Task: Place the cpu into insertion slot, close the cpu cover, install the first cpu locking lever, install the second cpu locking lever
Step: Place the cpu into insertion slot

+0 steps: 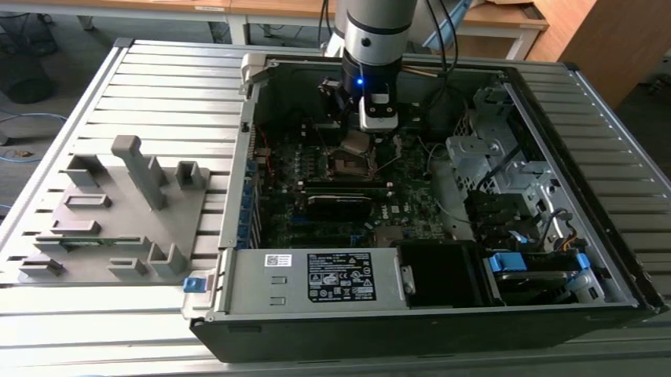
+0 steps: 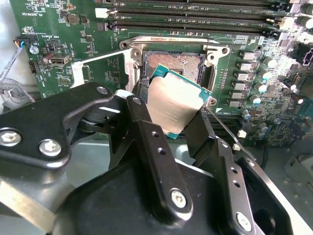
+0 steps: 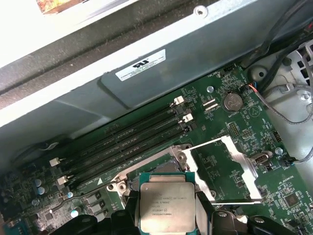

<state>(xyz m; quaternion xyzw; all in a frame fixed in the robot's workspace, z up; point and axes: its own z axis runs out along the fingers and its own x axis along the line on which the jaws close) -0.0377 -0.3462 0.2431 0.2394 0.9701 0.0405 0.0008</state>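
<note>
We clamp the small grey-topped square cpu (image 2: 173,100) in our black end effector (image 2: 170,117) above the bare socket (image 2: 173,61); the silvery frame cover (image 3: 243,160) lies open, nothing seated.

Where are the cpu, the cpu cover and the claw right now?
cpu (image 3: 167,204): first wrist view, centre of its metal top.
cpu cover (image 3: 242,161): first wrist view, a side rail of the open frame.
claw (image 2: 167,115): second wrist view, midway between fingertips gripping the cpu.

Matt grey metal cpu (image 3: 167,205) top
</note>
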